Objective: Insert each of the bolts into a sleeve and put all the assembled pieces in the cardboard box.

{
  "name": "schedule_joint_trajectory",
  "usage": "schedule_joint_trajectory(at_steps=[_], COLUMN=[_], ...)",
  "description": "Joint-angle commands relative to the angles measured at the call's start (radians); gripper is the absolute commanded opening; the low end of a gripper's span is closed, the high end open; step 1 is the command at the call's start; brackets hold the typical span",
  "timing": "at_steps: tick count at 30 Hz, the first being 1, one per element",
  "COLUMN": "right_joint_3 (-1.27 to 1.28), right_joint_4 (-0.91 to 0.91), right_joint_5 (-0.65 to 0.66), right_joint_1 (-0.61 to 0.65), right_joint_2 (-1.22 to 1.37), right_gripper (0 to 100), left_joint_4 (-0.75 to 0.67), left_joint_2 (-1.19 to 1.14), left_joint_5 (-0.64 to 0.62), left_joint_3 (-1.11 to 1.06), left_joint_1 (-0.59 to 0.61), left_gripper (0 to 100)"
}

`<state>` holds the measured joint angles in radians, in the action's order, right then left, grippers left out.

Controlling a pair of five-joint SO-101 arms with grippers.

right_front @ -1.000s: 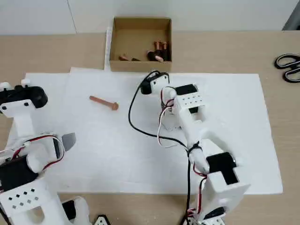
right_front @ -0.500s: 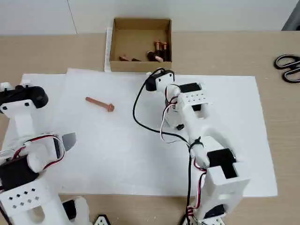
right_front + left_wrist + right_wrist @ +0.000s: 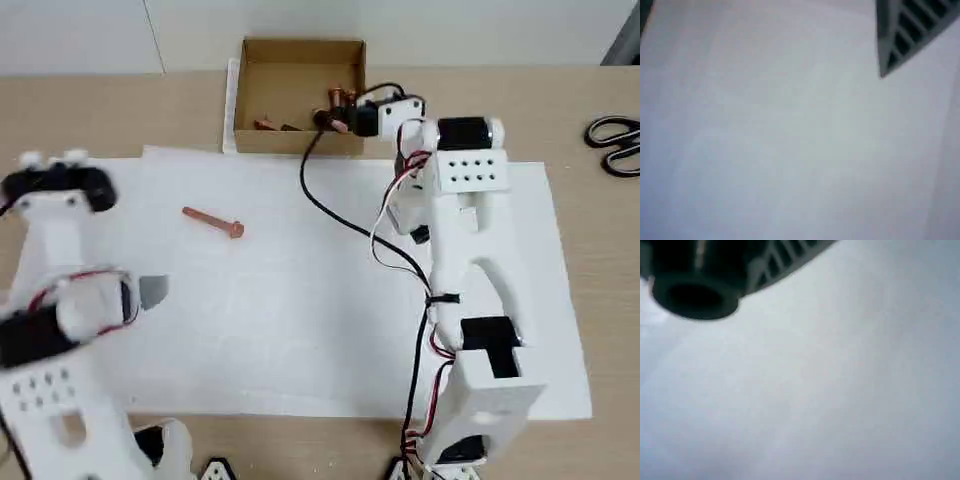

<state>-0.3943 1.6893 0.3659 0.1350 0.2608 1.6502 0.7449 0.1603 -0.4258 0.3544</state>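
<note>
Front-left of cardboard box (image 3: 300,52): lone bolt (image 3: 213,221) on white sheet (image 3: 300,320). Right gripper (image 3: 730,275) clamped on black sleeve (image 3: 695,299); left gripper (image 3: 905,35) jaws, cannot tell.

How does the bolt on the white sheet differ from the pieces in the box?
The bolt lies alone on the white sheet; the pieces sit clustered inside the cardboard box. The bolt looks bare and copper-coloured end to end; the pieces in the box show dark parts too. Both share the copper colour.
</note>
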Motion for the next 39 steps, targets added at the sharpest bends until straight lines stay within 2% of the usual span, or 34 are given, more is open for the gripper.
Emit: schedule_joint_trajectory(at_steps=[1,5,8,14,22,32,39], right_joint_3=[-0.061,-0.049,0.005,0.140,0.252,0.384,0.393], right_joint_4=[0.044,0.050,0.048,0.044,0.044,0.045,0.044], right_joint_5=[-0.003,-0.005,-0.005,0.002,-0.002,-0.006,-0.029], right_joint_1=[-0.021,-0.039,-0.053,-0.099,-0.127,-0.127,-0.127], right_joint_2=[-0.015,-0.044,-0.120,-0.292,-0.440,-0.544,-0.562], right_gripper=[0.3,0.3,0.3,0.4,0.4,0.4,0.4], left_joint_4=[-0.005,-0.005,-0.011,-0.087,-0.130,-0.158,-0.153], left_joint_2=[-0.235,-0.511,-0.684,-0.982,-1.281,-1.530,-1.617], left_joint_5=[0.109,0.393,0.609,0.835,0.991,1.016,1.014], left_joint_3=[0.150,0.326,0.464,0.714,0.926,1.136,1.198], left_joint_1=[-0.106,-0.215,-0.241,-0.235,-0.272,-0.321,-0.351], left_gripper=[30,30,30,30,30,29,14])
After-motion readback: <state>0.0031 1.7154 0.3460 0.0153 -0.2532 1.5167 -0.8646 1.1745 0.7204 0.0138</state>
